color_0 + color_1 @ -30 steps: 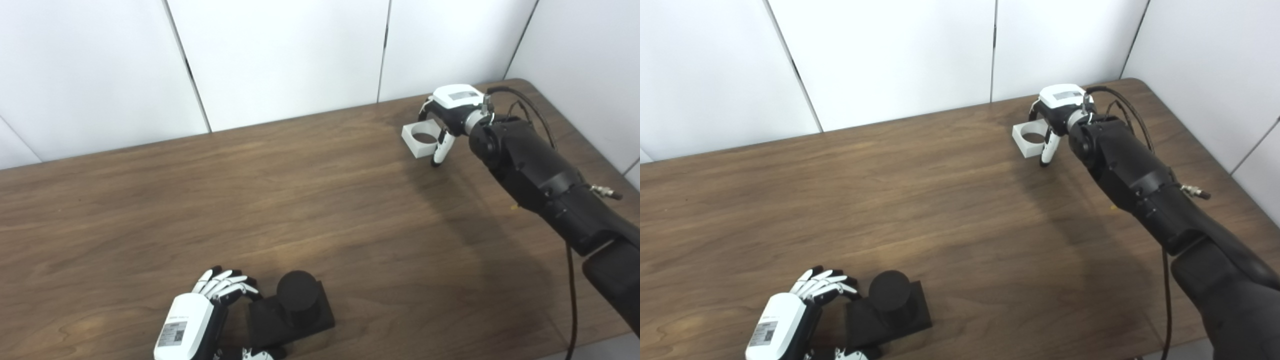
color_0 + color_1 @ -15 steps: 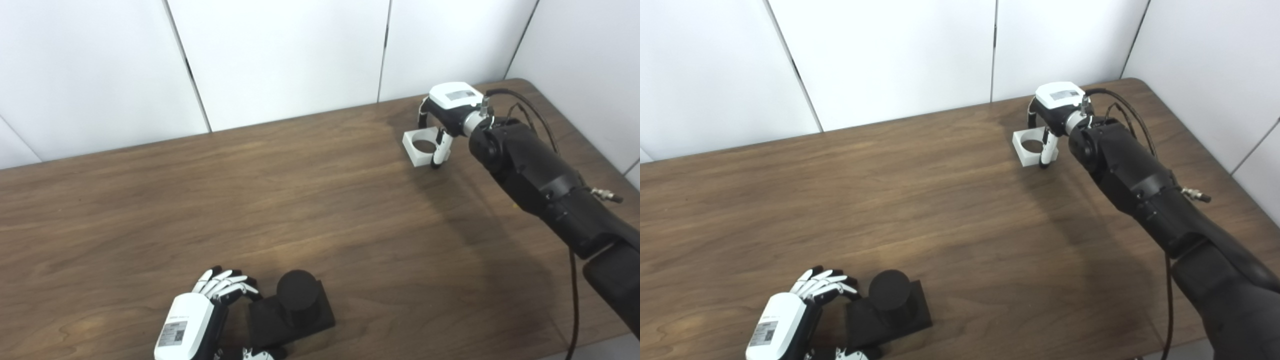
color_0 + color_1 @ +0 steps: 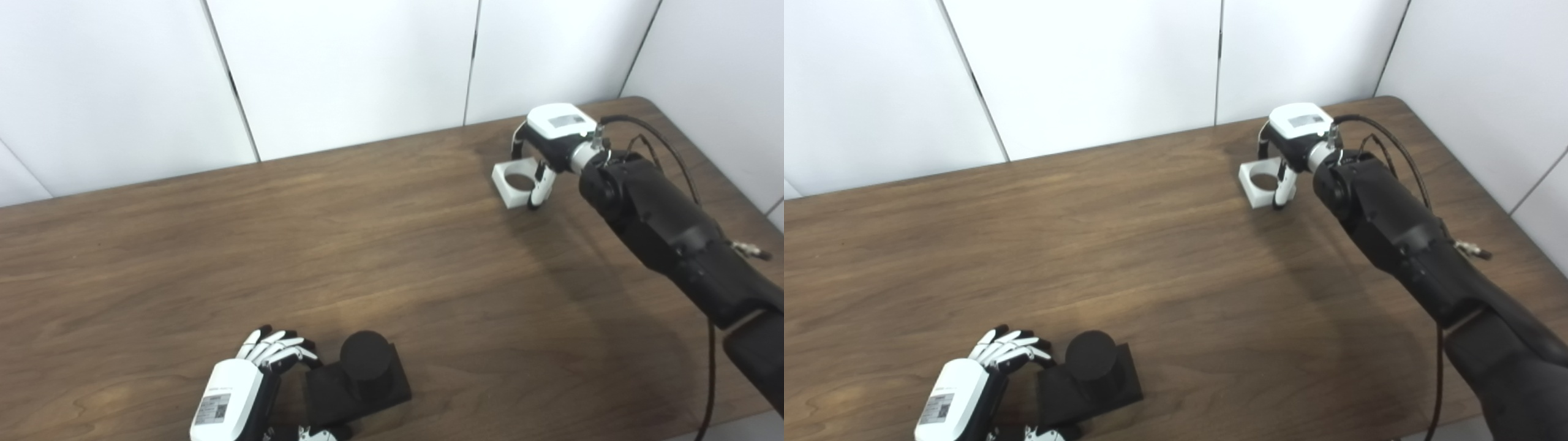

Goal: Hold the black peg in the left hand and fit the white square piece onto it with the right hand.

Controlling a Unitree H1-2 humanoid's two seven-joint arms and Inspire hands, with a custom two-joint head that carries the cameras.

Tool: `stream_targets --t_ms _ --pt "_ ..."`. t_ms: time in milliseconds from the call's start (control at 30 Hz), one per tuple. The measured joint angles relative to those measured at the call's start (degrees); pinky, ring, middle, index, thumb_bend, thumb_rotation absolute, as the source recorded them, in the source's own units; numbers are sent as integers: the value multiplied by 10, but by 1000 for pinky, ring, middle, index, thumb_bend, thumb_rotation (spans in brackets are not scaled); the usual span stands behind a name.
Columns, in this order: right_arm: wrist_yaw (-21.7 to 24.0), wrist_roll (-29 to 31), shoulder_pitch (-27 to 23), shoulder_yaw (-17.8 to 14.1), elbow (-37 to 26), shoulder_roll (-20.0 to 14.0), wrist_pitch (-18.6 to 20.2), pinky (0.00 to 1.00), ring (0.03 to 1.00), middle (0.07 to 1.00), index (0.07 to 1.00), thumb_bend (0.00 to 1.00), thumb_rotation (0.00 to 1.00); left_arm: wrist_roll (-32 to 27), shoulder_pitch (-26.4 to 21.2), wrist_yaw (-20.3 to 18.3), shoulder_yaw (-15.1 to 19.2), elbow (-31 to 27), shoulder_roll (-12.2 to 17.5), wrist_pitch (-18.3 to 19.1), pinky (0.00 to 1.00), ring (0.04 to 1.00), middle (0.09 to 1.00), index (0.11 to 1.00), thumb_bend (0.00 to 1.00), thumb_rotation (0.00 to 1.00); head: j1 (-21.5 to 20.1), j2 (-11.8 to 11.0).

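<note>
White square piece (image 3: 517, 182) at table's 1 o'clock, flat on the wood, round hole up. Over the past second the right hand (image 3: 547, 147) closed in: thumb (image 3: 539, 187) now against the near side, fingers curled over the far edge; grasp forming, lift not begun. Black peg (image 3: 365, 358) on its square base at 6 o'clock; left hand (image 3: 245, 383) touches base, fingers curled, firmness unclear.

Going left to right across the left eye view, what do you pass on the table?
left hand → black peg → white square piece → right hand
</note>
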Motion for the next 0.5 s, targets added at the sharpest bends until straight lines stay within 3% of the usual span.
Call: stream_targets --t_ms 300,500 --pt "111 -10 21 -9 -252 3 1 1000 957 841 485 524 134 7 1 0 -1 0 -4 0 917 828 741 485 521 45 19 5" --pt "189 -5 22 -17 -349 31 13 986 947 834 485 524 134 13 3 -4 -4 -6 -10 12 922 831 746 485 521 45 37 16"
